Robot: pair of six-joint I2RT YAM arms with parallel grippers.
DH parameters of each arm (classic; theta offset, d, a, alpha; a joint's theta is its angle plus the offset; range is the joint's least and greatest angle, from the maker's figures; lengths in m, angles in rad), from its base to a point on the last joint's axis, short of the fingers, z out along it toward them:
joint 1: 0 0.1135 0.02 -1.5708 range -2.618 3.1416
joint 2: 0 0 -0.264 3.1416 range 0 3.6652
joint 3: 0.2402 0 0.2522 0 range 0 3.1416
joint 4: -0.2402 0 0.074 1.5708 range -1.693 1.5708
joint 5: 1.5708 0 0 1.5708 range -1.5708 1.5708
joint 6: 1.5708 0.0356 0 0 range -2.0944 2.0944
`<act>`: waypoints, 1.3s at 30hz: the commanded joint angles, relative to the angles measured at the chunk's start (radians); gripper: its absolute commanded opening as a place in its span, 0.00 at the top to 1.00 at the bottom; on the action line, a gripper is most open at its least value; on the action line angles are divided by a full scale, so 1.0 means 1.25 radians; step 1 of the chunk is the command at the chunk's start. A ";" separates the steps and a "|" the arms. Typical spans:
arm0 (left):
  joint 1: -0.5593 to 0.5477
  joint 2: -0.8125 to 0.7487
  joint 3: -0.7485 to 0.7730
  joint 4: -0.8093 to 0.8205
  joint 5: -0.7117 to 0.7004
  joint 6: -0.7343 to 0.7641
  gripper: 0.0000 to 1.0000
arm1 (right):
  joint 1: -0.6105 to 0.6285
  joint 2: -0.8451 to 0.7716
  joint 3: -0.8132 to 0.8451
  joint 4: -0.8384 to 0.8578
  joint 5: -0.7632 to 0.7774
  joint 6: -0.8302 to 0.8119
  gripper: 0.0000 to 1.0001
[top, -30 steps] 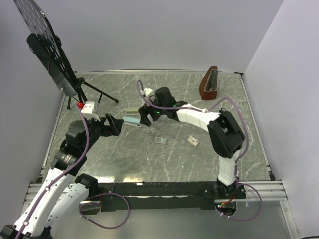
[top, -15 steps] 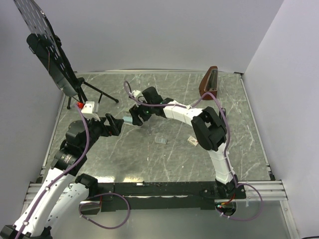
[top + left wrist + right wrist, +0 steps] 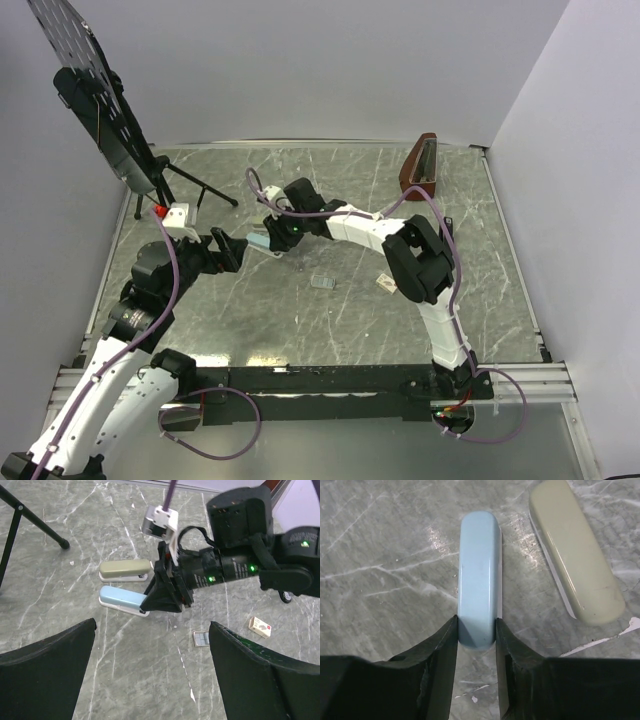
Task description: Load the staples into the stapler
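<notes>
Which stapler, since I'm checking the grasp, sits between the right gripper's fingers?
The light blue stapler, its end between the right gripper's fingers; the beige stapler lies beside it.

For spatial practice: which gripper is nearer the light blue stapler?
Right gripper: its fingers clasp one end of the light blue stapler; the left gripper hangs open, apart from it.

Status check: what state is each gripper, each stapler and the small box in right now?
left gripper: open, holding nothing.
right gripper: shut on one end of the blue stapler.
blue stapler: closed, flat on the table.
beige stapler: closed, lying alongside, untouched.
brown wooden case: at the back, open at the front.
small box: lying flat, appears closed.
</notes>
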 commanded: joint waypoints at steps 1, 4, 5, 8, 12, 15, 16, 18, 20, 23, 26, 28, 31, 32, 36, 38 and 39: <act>0.009 0.005 -0.002 0.039 0.019 0.015 0.01 | 0.017 -0.075 -0.077 0.026 -0.021 -0.021 0.87; 0.014 0.007 -0.002 0.042 0.024 0.014 0.01 | 0.030 -0.136 -0.156 0.047 -0.016 -0.022 0.88; 0.015 0.007 -0.003 0.044 0.027 0.015 0.01 | 0.041 -0.153 -0.180 0.054 -0.009 -0.019 0.88; 0.019 0.010 -0.003 0.046 0.032 0.018 0.01 | 0.062 -0.220 -0.273 0.068 0.001 -0.017 0.89; 0.019 0.012 -0.006 0.050 0.047 0.027 0.01 | 0.089 -0.323 -0.415 0.078 0.002 -0.006 0.89; 0.020 0.013 -0.008 0.057 0.067 0.035 0.01 | 0.105 -0.389 -0.496 0.080 0.006 0.000 0.88; 0.020 0.016 -0.012 0.066 0.075 0.037 0.00 | 0.109 -0.403 -0.513 0.077 0.007 -0.001 0.88; 0.022 0.019 -0.014 0.073 0.100 0.043 0.01 | 0.116 -0.439 -0.556 0.069 0.012 0.001 0.87; 0.022 0.026 -0.019 0.087 0.133 0.046 0.01 | 0.122 -0.464 -0.588 0.067 0.013 0.001 0.84; 0.022 0.044 -0.021 0.101 0.185 0.052 0.01 | 0.124 -0.496 -0.620 0.078 0.012 0.011 0.78; 0.022 0.071 -0.021 0.116 0.246 0.058 0.01 | 0.124 -0.557 -0.651 0.114 0.013 0.031 0.59; 0.019 0.093 -0.021 0.119 0.298 0.064 0.01 | 0.124 -0.594 -0.662 0.126 0.019 0.043 0.43; -0.003 0.123 -0.015 0.116 0.330 0.079 0.01 | 0.119 -0.688 -0.705 0.151 0.063 0.055 0.26; -0.016 0.131 -0.012 0.112 0.331 0.085 0.01 | 0.113 -0.740 -0.731 0.159 0.079 0.061 0.22; -0.170 0.175 0.008 0.077 0.262 0.162 0.01 | 0.084 -0.886 -0.823 0.220 0.209 0.104 0.04; -0.231 0.191 0.010 0.056 0.218 0.199 0.01 | 0.076 -0.980 -0.891 0.276 0.257 0.128 0.00; -0.258 0.210 0.011 0.050 0.215 0.238 0.01 | 0.073 -1.012 -0.915 0.297 0.277 0.138 0.00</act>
